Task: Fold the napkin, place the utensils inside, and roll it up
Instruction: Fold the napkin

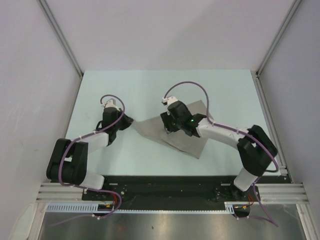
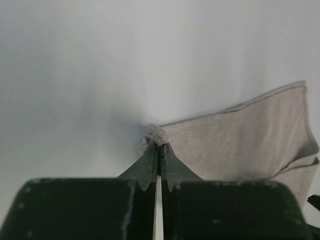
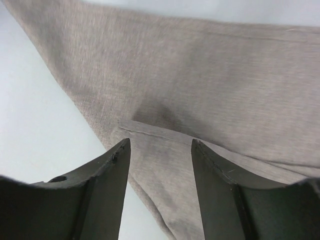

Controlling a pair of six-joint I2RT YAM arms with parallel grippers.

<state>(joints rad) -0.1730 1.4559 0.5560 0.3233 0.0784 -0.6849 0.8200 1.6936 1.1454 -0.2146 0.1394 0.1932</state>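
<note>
The grey-beige napkin [image 1: 192,131] lies partly folded in the middle of the pale table, its left corner pulled to a point. My left gripper [image 1: 131,120] is shut on that corner. In the left wrist view the pinched corner of the napkin [image 2: 235,142] bunches just past the tips of my left gripper [image 2: 160,146]. My right gripper [image 1: 167,125] hovers over the cloth's middle, open. In the right wrist view the napkin [image 3: 210,85] fills most of the view, and a folded edge runs just beyond my right gripper [image 3: 160,145], whose fingers hold nothing. The utensils are out of view.
The pale table [image 1: 130,87] is bounded by grey walls at the back and both sides. A metal rail [image 1: 170,190] with the arm bases runs along the near edge.
</note>
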